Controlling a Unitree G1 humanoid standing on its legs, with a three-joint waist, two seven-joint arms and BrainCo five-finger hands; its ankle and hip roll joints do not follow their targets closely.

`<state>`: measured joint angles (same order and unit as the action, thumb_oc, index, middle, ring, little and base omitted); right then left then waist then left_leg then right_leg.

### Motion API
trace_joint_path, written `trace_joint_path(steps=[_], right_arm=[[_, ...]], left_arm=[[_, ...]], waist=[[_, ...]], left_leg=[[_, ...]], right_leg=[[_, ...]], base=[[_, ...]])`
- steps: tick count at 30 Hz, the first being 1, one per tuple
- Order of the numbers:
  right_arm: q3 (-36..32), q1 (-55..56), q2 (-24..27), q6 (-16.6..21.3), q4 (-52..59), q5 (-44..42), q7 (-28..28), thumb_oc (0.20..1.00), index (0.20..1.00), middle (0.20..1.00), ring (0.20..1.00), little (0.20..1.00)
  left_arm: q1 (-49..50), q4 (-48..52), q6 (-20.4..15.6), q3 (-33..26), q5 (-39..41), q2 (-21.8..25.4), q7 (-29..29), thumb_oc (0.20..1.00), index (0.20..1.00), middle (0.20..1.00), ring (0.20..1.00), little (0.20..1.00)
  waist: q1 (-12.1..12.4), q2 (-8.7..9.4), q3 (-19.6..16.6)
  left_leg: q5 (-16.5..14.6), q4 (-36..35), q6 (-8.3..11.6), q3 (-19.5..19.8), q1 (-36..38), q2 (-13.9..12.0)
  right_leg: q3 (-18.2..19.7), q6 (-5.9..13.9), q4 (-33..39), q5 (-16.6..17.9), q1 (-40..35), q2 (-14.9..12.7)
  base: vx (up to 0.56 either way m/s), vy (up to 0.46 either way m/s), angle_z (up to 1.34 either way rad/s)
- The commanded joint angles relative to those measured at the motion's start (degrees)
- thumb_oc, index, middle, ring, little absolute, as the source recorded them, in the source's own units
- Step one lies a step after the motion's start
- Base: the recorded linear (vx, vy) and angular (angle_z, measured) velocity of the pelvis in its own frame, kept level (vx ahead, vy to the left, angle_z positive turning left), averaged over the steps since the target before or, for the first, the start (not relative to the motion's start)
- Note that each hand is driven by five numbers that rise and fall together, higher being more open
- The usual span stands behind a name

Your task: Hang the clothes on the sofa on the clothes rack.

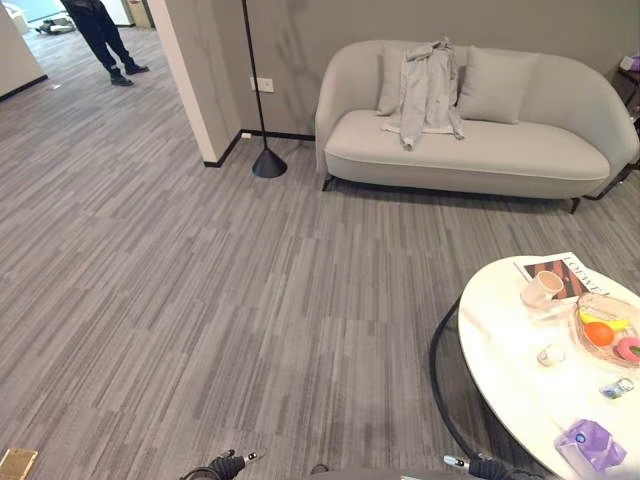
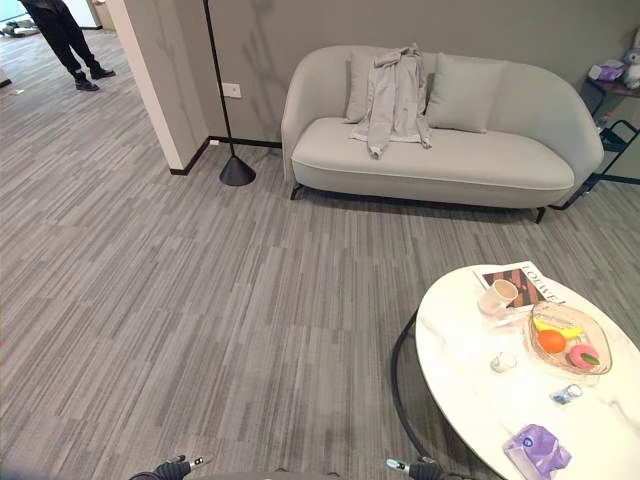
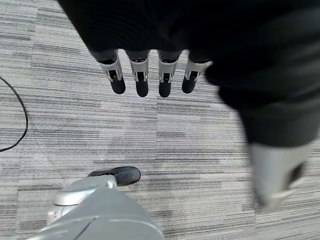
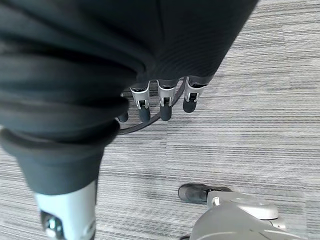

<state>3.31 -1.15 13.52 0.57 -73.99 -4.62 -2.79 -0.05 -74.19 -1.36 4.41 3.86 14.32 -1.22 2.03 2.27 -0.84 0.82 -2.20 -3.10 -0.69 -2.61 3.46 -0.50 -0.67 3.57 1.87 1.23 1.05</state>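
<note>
A pale grey garment (image 1: 425, 90) hangs over the sofa's (image 1: 480, 150) backrest, trailing onto the seat. Left hand (image 3: 150, 75) and right hand (image 4: 160, 100) hang above carpet, fingers straight, holding nothing.

Grey striped carpet (image 1: 200, 300) covers the floor. A light grey sofa (image 1: 480, 150) with cushions (image 1: 497, 85) stands against a grey wall (image 1: 300, 30), a black floor lamp (image 1: 266, 160) beside it near a pillar (image 1: 200, 70). A round white table (image 2: 480, 400) stands at the near right. A person (image 1: 100, 35) stands far off.
</note>
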Motion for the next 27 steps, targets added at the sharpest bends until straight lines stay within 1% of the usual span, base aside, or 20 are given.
trace_joint_path(steps=[1, 6, 9, 14, 17, 18, 20, 21, 25, 26, 27], right_arm=[[-2.05, -1.47, 0.36, 0.85, -1.35, -0.69, -0.18, 1.0, 1.0, 1.0, 1.0, 1.0], [-1.85, -1.59, 0.23, 1.0, -1.97, -0.82, 0.07, 1.0, 1.0, 1.0, 1.0, 1.0], [-1.64, -1.99, 0.21, 0.77, -2.16, -0.71, 0.03, 1.0, 1.0, 1.0, 1.0, 1.0], [-1.48, -2.76, 0.3, 0.46, -2.33, -0.61, 0.11, 1.0, 1.0, 1.0, 1.0, 1.0], [-0.95, -3.64, 0.42, 0.15, -2.3, -0.22, 0.13, 1.0, 1.0, 1.0, 1.0, 1.0], [-0.92, -4.06, 0.64, 0.13, -1.84, -0.25, 0.16, 1.0, 1.0, 1.0, 1.0, 1.0], [-0.71, -4.84, 1.13, 0.03, -1.18, -0.22, 0.15, 1.0, 1.0, 1.0, 1.0, 1.0], [-0.72, -4.85, 1.13, 0.03, -1.19, -0.22, 0.15, 1.0, 1.0, 1.0, 1.0, 1.0], [-0.36, -5.19, 1.85, -0.08, -0.9, 0.12, 0.09, 1.0, 1.0, 1.0, 1.0, 1.0], [-0.41, -4.99, 1.93, -0.02, -1.06, 0.08, 0.1, 1.0, 1.0, 1.0, 1.0, 1.0], [-0.41, -4.99, 1.94, -0.02, -1.07, 0.08, 0.1, 1.0, 1.0, 1.0, 1.0, 1.0]], left_arm=[[-2.91, 0.31, -1.21, -0.48, 1.4, 0.76, -0.61, 1.0, 1.0, 1.0, 1.0, 1.0], [-3.76, -0.23, -1.34, -0.2, 1.12, 1.1, 0.3, 1.0, 1.0, 1.0, 1.0, 1.0], [-4.42, -0.86, -1.17, 0.85, 0.32, 0.94, 0.25, 1.0, 1.0, 1.0, 1.0, 1.0], [-5.51, -1.63, -0.94, 1.92, -0.79, 1.52, 0.97, 1.0, 1.0, 1.0, 1.0, 1.0], [-6.08, -2.06, -0.78, 3.01, -1.45, 1.88, 0.81, 1.0, 1.0, 1.0, 1.0, 1.0], [-6.31, -1.86, -0.73, 3.23, -1.5, 2.09, 0.72, 1.0, 1.0, 1.0, 1.0, 1.0], [-6.73, -1.47, -0.57, 3.25, -1.56, 2.34, 0.53, 1.0, 1.0, 1.0, 1.0, 1.0], [-6.73, -1.47, -0.57, 3.25, -1.56, 2.34, 0.53, 1.0, 1.0, 1.0, 1.0, 1.0], [-6.98, -1.72, -0.54, 3.11, -1.81, 2.2, 0.63, 1.0, 1.0, 1.0, 1.0, 1.0], [-6.92, -1.74, -0.42, 2.5, -1.62, 2.0, 0.62, 1.0, 1.0, 1.0, 1.0, 1.0], [-6.93, -1.74, -0.42, 2.5, -1.63, 2.0, 0.62, 1.0, 1.0, 1.0, 1.0, 1.0]], waist=[[1.21, -0.08, 0.6], [1.25, 0.07, 0.64], [0.96, -0.43, 1.18], [0.87, -0.74, 1.95], [0.72, -1.17, 2.9], [0.74, -1.43, 3.42], [1.06, -2.28, 4.74], [1.08, -2.27, 4.75], [0.53, -4.28, 7.71], [0.4, -5.12, 8.77], [0.4, -5.13, 8.8]], left_leg=[[-0.71, -2.8, 3.15, 5.06, 2.33, -2.2], [-0.87, -2.8, 3.04, 5.37, 2.05, -1.84], [-0.76, -2.8, 2.98, 5.27, 2.06, -1.74], [-0.47, -2.8, 2.97, 5.28, 2.15, -1.6], [-0.13, -2.8, 2.89, 5.39, 2.29, -1.37], [0.38, -2.8, 2.84, 5.45, 2.24, -1.15], [1.13, -2.8, 2.79, 5.94, 2.53, -1.07], [1.13, -2.8, 2.79, 5.92, 2.52, -1.06], [2.11, -2.8, 3.05, 6.34, 4.36, -1.72], [2.2, -2.8, 3.17, 6.49, 5.14, -2.21], [2.18, -2.8, 3.17, 6.49, 5.18, -2.22]], right_leg=[[3.89, 1.93, 1.43, 4.61, 1.94, -2.71], [4.24, 1.79, 1.43, 4.72, 2.29, -2.63], [4.37, 1.64, 1.43, 4.8, 2.38, -2.98], [4.4, 1.5, 1.43, 4.92, 2.5, -3.35], [4.92, 1.37, 0.02, 4.96, 2.94, -3.59], [5.29, 1.24, -1.64, 4.82, 3.35, -3.78], [6.01, 0.95, -7.22, 4.71, 5.53, -3.86], [6.03, 0.95, -7.3, 4.67, 5.58, -3.86], [7.04, 0.68, -18.16, 5.09, 9.85, -2.12], [6.91, 0.66, -20.91, 5.05, 11.41, -1.38], [6.91, 0.66, -20.95, 5.02, 11.39, -1.37]], base=[[0.0, 0.0, 0.0], [0.0, 0.01, -0.01], [0.01, 0.067, -0.04], [0.01, 0.066, -0.08], [0.01, 0.107, -0.06], [0.0, 0.172, -0.08], [-0.01, 0.16, -0.27], [0.0, 0.105, -0.42], [0.02, 0.157, -0.08], [0.05, 0.115, -0.16], [0.11, 0.086, -0.05]])
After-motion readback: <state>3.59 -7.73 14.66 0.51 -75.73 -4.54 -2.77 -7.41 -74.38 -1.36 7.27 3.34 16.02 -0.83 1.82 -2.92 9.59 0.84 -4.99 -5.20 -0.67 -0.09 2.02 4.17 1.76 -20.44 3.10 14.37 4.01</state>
